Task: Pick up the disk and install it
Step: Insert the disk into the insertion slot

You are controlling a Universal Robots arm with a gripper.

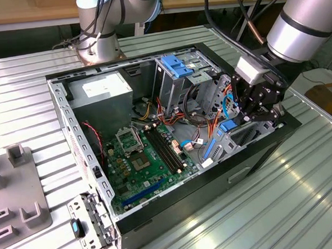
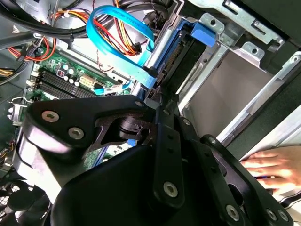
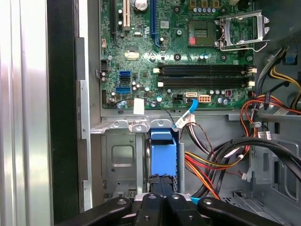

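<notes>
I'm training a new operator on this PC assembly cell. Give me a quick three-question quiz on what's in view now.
1. True or false: a cooler covers the CPU socket.
2. The gripper is nearest: A the power supply; B the disk in its bay; C the memory slots.
3. In the second wrist view, what lies outside the case?
Key: 1 false; 2 B; 3 a person's hand.
</notes>
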